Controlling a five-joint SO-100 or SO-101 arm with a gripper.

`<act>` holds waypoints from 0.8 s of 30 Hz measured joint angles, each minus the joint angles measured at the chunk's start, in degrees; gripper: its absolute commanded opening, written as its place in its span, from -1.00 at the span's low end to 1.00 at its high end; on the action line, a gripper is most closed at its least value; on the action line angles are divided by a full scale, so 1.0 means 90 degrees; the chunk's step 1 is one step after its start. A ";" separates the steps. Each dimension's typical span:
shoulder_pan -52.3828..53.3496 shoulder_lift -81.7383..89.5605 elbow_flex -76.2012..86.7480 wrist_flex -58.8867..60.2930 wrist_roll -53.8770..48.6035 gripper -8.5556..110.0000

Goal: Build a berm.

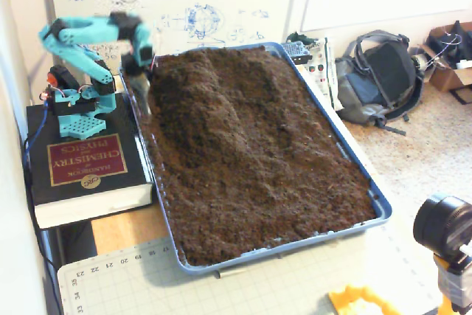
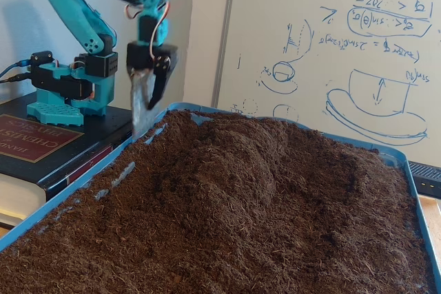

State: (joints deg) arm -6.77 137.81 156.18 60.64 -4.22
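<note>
A raised ridge of dark soil, the berm [image 1: 210, 108], already runs from the upper middle of the tray [image 1: 380, 208] down toward the centre in a fixed view, with a shallow furrow to its right and flatter soil [image 1: 295, 197] filling the lower half. From the low side camera the berm [image 2: 227, 163] shows as a rounded hump in the upper middle. It looks partly built; more heaping and shaping seems left. The gripper [image 1: 144, 97] hangs at the tray's upper left edge, pointing down, its grey blade-like tip just above the soil by the rim [image 2: 142, 111]. It is blurred, so whether its jaws are parted or closed cannot be told.
</note>
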 measured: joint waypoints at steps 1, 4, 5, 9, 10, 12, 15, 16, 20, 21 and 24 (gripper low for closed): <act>0.0088 0.0127 0.0293 -0.0410 -0.0059 -0.86; 0.0244 0.0400 0.0879 -0.1357 -0.0127 -0.86; 0.0264 0.0449 0.0967 -0.1475 -0.0127 -0.86; 0.0283 0.0547 0.1006 -0.1582 -0.0127 -0.86; 0.0283 0.0557 0.1006 -0.1582 -0.0127 -0.86; 0.0283 0.0586 0.1006 -0.1582 -0.0127 -0.86; 0.0283 0.0781 0.1006 -0.1582 -0.0127 -0.86; 0.0283 0.0830 0.1006 -0.1582 -0.0127 -0.86; 0.0283 0.0898 0.1006 -0.1582 -0.0127 -0.86; 0.0283 0.0898 0.1006 -0.1582 -0.0146 -0.86; 0.0283 0.0898 0.1016 -0.1582 -0.0176 -0.86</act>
State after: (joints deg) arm -4.22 145.90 165.32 46.41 -5.80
